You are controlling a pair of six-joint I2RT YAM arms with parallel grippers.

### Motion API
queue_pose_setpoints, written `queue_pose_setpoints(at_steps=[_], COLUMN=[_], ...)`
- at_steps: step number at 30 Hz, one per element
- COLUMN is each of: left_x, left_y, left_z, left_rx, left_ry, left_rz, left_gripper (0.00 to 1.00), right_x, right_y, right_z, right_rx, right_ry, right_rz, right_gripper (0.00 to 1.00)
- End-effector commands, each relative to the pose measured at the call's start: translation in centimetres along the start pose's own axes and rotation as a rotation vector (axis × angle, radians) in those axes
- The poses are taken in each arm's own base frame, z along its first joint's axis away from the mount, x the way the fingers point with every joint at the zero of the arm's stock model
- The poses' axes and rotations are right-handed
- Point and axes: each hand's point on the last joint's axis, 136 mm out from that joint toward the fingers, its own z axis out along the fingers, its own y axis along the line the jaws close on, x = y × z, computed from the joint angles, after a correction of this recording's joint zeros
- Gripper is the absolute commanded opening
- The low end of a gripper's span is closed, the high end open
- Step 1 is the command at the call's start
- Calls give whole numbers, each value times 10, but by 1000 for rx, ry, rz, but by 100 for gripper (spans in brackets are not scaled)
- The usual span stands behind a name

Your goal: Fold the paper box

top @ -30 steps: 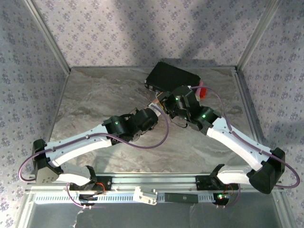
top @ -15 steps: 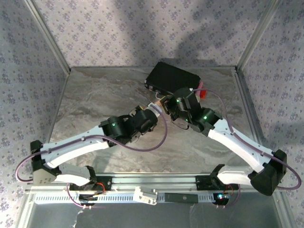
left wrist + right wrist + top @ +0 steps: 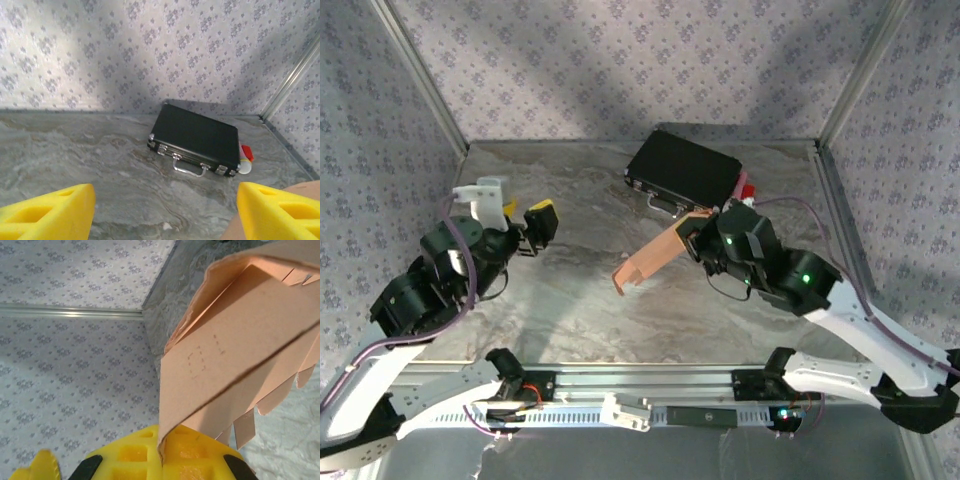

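The paper box (image 3: 655,257) is thin salmon-brown card, so it looks very light and only a little stiff. It would likely sag or spring back when held by 1 edge, and a hard squeeze could crease it in the wrong place. Its smooth face may also slide between foam pads. The best place to take hold seems to be a flat panel close to a fold line, not the narrow tabs, which would bend or tear first. The right claw (image 3: 700,235) is closed on the far right end of the card. The wrist view shows the yellow pads (image 3: 175,460) pinching 1 edge while the layers of the paper box (image 3: 240,340) gape apart and the tabs hang along the lower side. From that grip the card reaches left and toward the near side, tilted, apparently off the tabletop (image 3: 570,300), around the middle and just near of the black case (image 3: 685,170). The left claw (image 3: 525,215) sits well apart at the left side, its 2 pads spread wide with nothing between them, and the free end of the card points roughly toward it.
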Motion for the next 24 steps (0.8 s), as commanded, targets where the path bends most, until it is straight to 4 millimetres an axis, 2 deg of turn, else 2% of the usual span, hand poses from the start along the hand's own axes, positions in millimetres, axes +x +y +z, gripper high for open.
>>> queue_pose_setpoints(at_steps=[1, 3, 7, 8, 11, 14, 16, 18, 20, 24], left_x=[40, 55, 83, 92, 124, 162, 186, 206, 217, 224], left_y=[-3, -2, -3, -6, -4, 12, 27, 40, 44, 39], left_z=[20, 31, 46, 49, 56, 69, 81, 98, 118, 144], left_rx=[19, 23, 37, 57, 68, 72, 58, 77, 139, 170], left_ry=[161, 223, 339, 363, 416, 440, 442, 413, 375, 365], left_rz=[-75, -119, -204, -209, -253, -378, -481, -592, -690, -681], left_gripper=[74, 74, 70, 70, 70, 57, 44, 35, 33, 33], right_x=[-15, -19, -32, -34, -48, -58, -64, -69, -71, -69], right_y=[-9, -12, -19, -30, -40, -46, -48, -47, -46, -45], right_z=[0, 18, 71, 85, 104, 112, 112, 109, 106, 100], right_rx=[54, 80, 78, 86, 101, 96, 101, 105, 105, 118], right_ry=[-88, -87, -41, -36, -39, -26, -31, -40, -43, -35], right_rz=[40, 54, 170, 193, 231, 265, 280, 287, 293, 316], right_gripper=[0, 0, 0, 0, 0, 0, 0, 0, 0, 0])
